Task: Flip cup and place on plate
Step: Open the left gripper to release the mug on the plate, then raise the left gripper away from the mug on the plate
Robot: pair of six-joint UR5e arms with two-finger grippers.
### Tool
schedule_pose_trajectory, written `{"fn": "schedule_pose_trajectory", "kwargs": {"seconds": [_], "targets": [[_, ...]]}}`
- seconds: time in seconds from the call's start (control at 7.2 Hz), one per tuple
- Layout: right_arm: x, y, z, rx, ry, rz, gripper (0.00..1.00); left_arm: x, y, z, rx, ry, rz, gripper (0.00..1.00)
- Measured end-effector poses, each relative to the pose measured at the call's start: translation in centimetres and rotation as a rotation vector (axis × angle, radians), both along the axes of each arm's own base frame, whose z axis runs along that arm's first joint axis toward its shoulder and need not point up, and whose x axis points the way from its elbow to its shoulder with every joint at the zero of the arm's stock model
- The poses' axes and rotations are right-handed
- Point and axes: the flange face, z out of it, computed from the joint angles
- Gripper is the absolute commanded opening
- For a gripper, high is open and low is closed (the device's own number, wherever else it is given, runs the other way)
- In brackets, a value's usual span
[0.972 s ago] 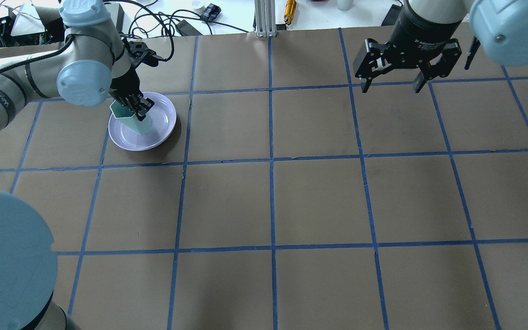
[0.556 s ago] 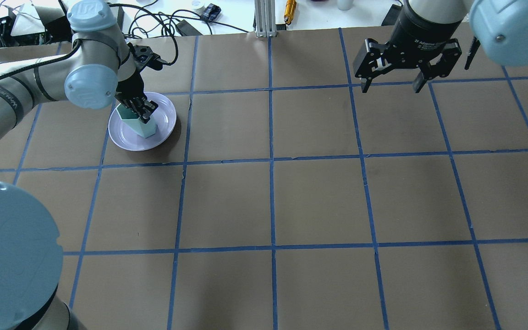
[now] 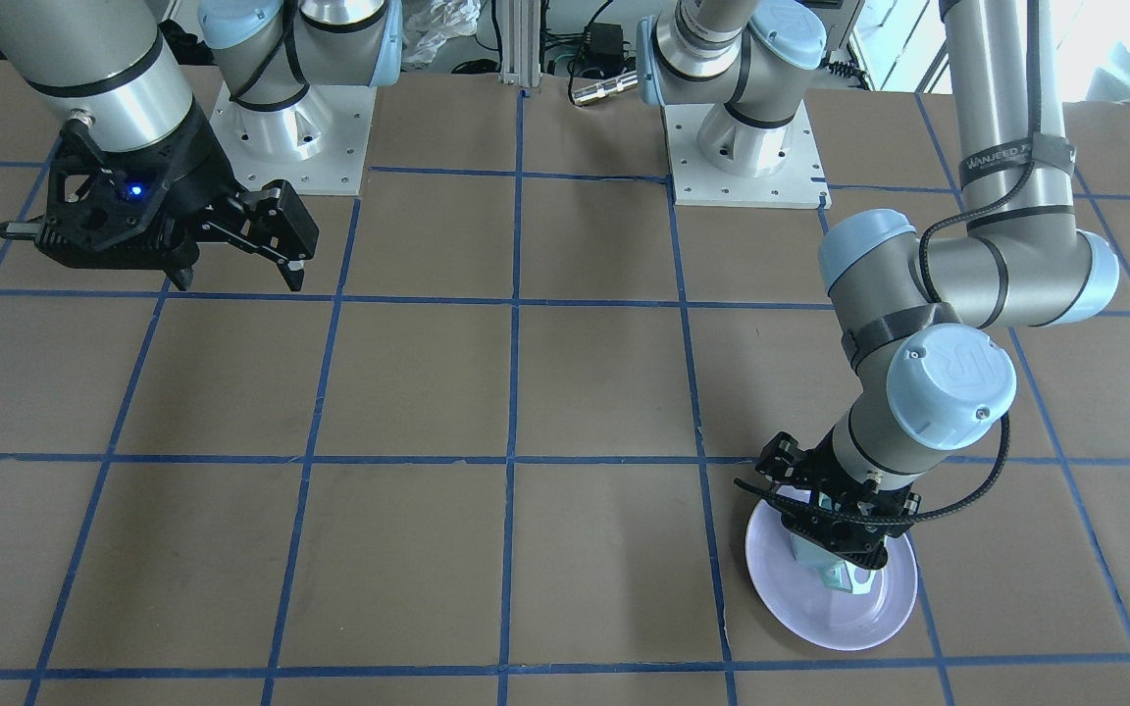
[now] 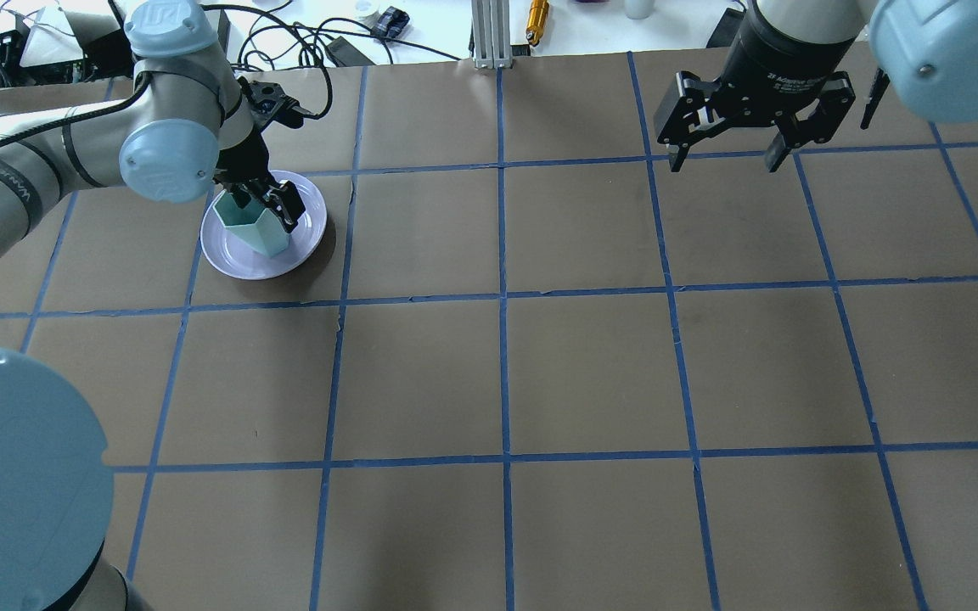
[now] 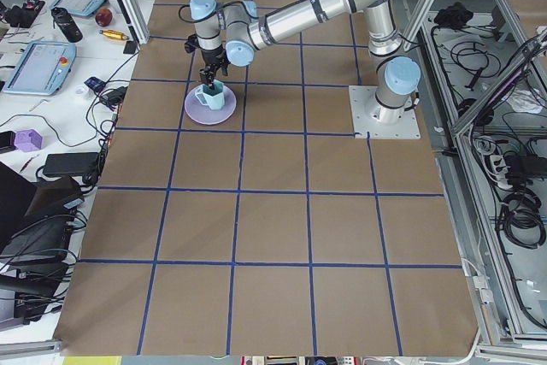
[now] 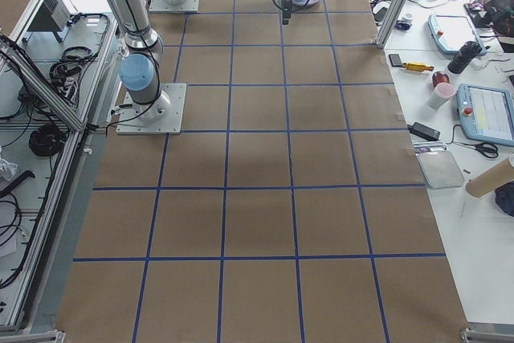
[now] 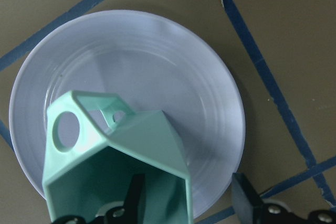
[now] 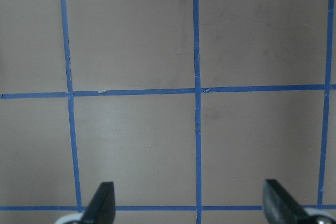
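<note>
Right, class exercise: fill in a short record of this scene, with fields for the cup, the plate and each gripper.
cup: mint green, upright, mouth up, standing on the plate
plate: lavender, on the table, robot's left side
left gripper: open, one finger inside the cup, one outside
right gripper: open, holding nothing, above the table
stage: cup on plate, grip open

The cup (image 4: 256, 230) is pale mint-green with hexagonal facets and an angular loop handle. It stands mouth-up, near the centre of the plate (image 4: 233, 259). The plate is round, shallow, glossy lavender and lies flat.
</note>
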Motion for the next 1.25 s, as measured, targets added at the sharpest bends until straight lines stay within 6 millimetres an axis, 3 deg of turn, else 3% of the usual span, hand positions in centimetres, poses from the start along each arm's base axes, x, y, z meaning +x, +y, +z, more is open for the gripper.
{"fn": "schedule_pose_trajectory", "kwargs": {"seconds": [0.28,0.56,0.97,1.25], "targets": [[0.0,0.0,0.0,0.0,0.0,0.0,1.0,-0.9,1.1,3.0,-0.019,0.007,0.0,1.0],[0.0,0.0,0.0,0.0,0.0,0.0,1.0,-2.3,3.4,7.6,-0.039,0.015,0.048,1.0],[0.0,0.0,0.0,0.0,0.0,0.0,1.0,-6.0,8.4,14.1,-0.062,0.054,0.218,1.0],[0.0,0.0,0.0,0.0,0.0,0.0,1.0,-6.9,11.7,18.2,-0.08,0.096,0.345,1.0]]}}
